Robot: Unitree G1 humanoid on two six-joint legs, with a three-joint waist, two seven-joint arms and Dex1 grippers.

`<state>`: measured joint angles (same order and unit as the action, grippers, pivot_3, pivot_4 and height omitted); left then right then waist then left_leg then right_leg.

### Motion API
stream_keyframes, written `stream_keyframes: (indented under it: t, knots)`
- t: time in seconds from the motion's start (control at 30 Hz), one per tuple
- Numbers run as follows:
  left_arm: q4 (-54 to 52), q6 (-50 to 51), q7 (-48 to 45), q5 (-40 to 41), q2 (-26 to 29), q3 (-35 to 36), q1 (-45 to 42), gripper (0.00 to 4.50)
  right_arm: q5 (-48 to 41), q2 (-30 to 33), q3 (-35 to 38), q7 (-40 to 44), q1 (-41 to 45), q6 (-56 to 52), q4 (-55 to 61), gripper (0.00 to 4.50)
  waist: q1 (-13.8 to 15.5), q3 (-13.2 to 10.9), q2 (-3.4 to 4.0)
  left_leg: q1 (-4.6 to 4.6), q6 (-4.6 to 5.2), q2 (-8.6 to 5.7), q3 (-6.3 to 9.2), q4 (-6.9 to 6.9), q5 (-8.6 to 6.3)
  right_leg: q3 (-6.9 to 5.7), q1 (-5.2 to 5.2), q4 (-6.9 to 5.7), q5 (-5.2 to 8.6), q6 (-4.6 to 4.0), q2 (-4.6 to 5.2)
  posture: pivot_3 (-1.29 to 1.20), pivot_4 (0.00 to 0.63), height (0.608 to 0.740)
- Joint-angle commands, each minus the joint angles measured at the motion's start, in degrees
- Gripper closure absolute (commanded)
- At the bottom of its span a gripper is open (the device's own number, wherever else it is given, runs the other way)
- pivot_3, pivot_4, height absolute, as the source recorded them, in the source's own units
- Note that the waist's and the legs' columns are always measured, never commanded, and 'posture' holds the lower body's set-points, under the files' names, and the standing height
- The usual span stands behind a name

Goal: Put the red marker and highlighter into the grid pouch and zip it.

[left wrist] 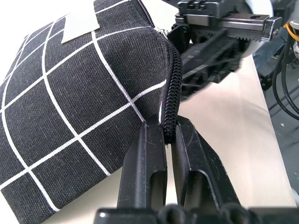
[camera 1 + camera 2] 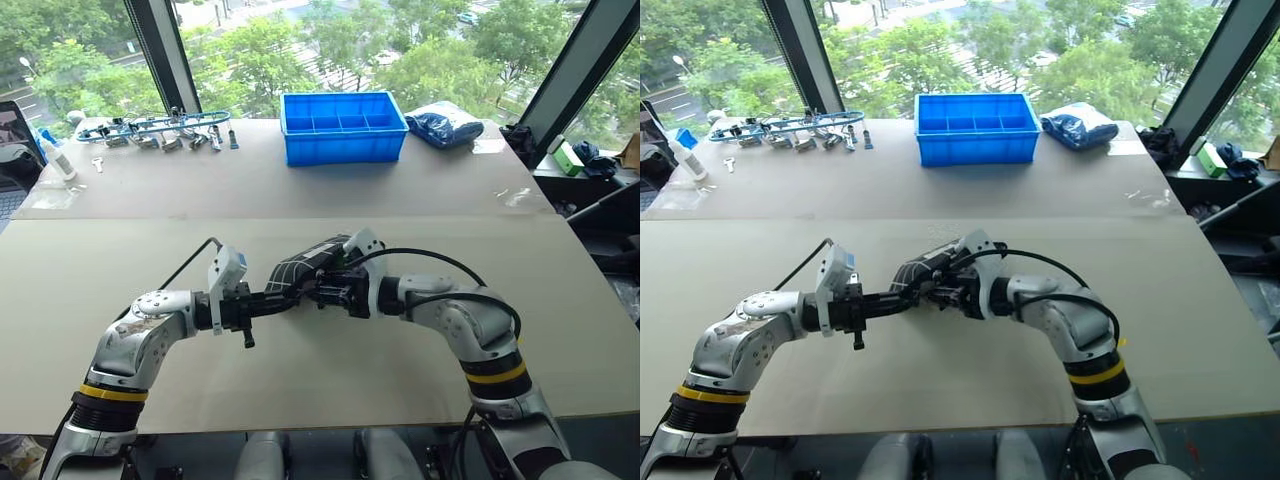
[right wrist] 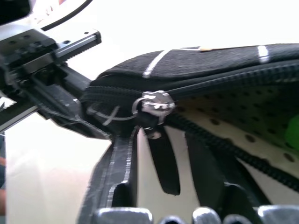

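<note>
Zipping the grid pouch (image 2: pixel 300 268) shut above the table (image 2: pixel 120 260)

Left claw (image 1: pixel 170 135) clenched on the pouch's zipper end; right claw (image 3: pixel 161 140) closing around the pull. Hold the end taut, draw the slider straight along the teeth.

Head stereo overhead; wrist close-ups

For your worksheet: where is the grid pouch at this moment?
In the left eye view the grid pouch sits mid-table on the near board, held up between the two claws: the left claw pinches its zipper end, and the right claw is at the zipper slider.
</note>
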<state>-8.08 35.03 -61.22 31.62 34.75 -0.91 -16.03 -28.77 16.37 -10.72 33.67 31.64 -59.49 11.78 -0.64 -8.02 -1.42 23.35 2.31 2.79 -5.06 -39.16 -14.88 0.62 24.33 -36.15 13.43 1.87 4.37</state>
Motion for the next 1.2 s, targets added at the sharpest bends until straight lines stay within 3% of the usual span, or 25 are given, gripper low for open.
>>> stream_keyframes:
  t: [0.03,0.2,0.37,0.63,1.2]
  knots:
    - [-1.86,-0.80,0.07,0.43,0.35,0.53,-0.02,4.50,-0.19,1.90,1.59,1.18,1.02,2.19,2.06,4.44,-0.01,0.00,0.00,0.00,0.00,0.00,0.00,0.00,0.00,0.00,0.00,0.00,0.00,0.00,0.00,0.00,0.150,0.740]
    - [-1.79,-0.99,0.15,0.26,0.44,0.40,-0.20,4.50,-2.19,6.83,3.24,4.47,-0.26,1.40,5.44,4.48,0.01,0.00,0.00,-0.01,0.00,0.01,0.01,0.00,0.00,0.00,0.00,-0.01,0.00,0.00,0.00,0.00,0.150,0.740]
    - [-1.54,-1.11,-0.12,0.17,0.84,0.58,-0.40,4.50,-3.50,15.93,5.66,9.91,-2.83,2.73,7.84,4.48,0.15,0.00,0.00,0.00,0.01,0.00,0.01,0.02,0.00,0.00,-0.01,0.03,0.00,0.00,0.00,0.00,0.150,0.740]
    - [-1.70,-1.17,-0.37,0.06,1.12,0.53,-0.27,4.50,-0.23,29.15,9.28,15.52,-4.64,8.80,-0.40,4.48,0.16,-0.01,-0.01,-0.03,0.01,-0.01,0.00,0.06,-0.01,0.02,-0.02,0.07,0.00,0.00,-0.01,0.00,0.150,0.740]
    - [-0.99,-1.33,-0.84,0.26,1.43,0.62,-1.22,4.50,2.73,34.47,10.89,20.08,-9.21,16.89,-4.15,4.48,0.60,-0.01,-0.01,-0.02,0.02,-0.02,-0.02,0.06,-0.01,0.06,-0.03,0.10,0.00,0.02,0.00,0.00,0.150,0.740]
